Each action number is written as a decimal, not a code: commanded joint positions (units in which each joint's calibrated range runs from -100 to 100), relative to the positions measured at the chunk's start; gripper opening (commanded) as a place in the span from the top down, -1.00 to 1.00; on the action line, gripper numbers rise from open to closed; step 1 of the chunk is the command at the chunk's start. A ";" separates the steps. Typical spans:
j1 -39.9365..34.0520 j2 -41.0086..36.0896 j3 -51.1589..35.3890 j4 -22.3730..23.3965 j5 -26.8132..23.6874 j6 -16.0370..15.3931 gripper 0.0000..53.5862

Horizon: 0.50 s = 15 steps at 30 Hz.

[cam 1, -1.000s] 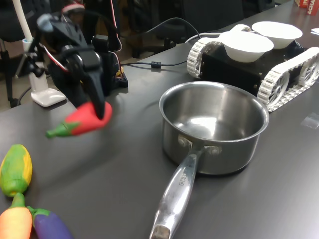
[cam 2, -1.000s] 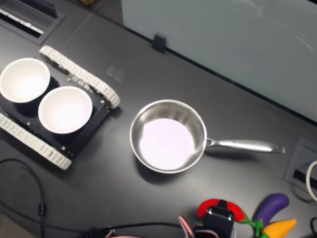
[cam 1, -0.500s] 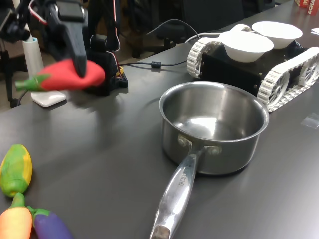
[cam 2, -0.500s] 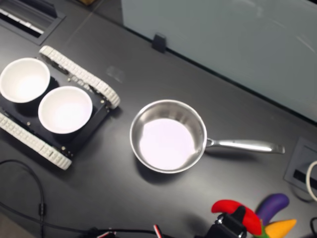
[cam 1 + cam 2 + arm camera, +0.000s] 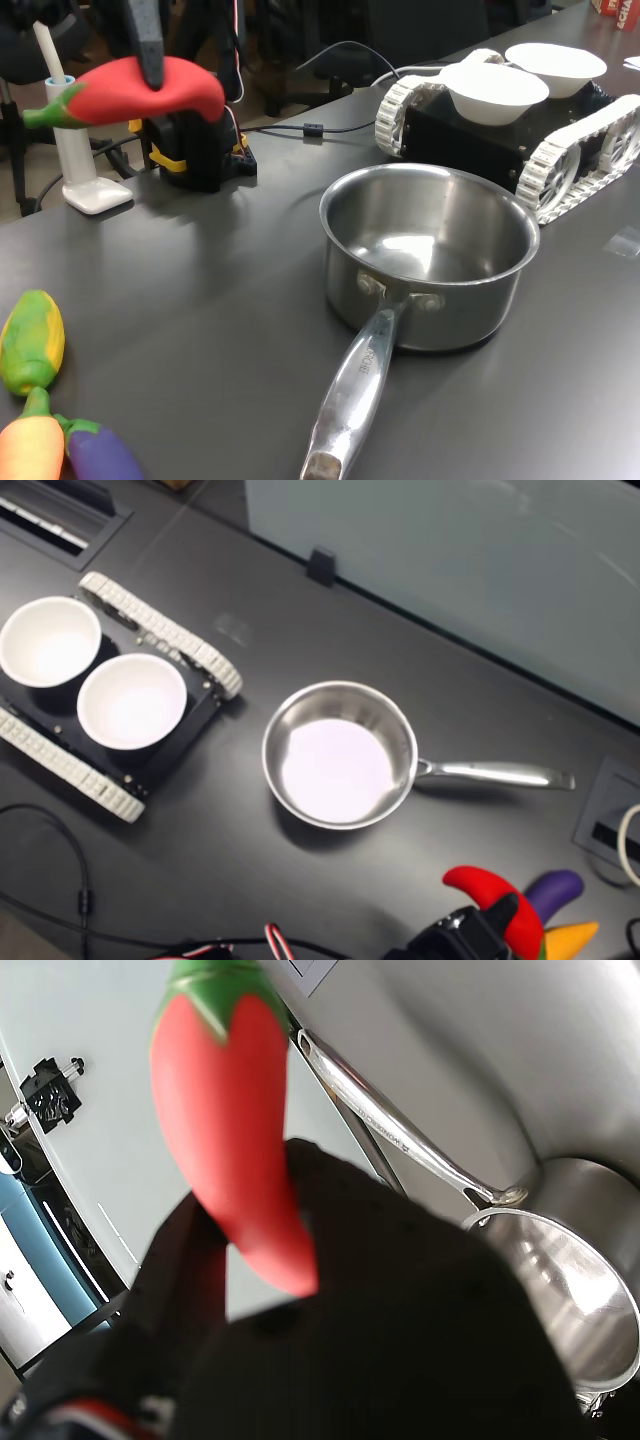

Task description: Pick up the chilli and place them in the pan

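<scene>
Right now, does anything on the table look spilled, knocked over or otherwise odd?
Nothing stands out. The pan sits upright and empty, two white bowls rest on the tracked vehicle, and the chilli is held in the air by the jaws.

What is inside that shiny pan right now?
Nothing. The pan shows only its bare steel bottom in both exterior views. The chilli is off to the first exterior view's left, held up in the fingers.

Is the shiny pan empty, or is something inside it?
Empty. In both exterior views the pan shows only bare shiny metal inside. The chilli is in the end effector, up off the table.
</scene>
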 commanded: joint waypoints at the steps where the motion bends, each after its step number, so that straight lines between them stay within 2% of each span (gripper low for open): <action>1: -3.13 -4.49 -1.79 -4.27 -2.20 3.21 1.00; 8: -11.16 -6.01 -0.97 -6.15 -5.27 9.51 1.00; 15: -18.72 -9.13 1.57 -7.60 -7.08 13.21 1.00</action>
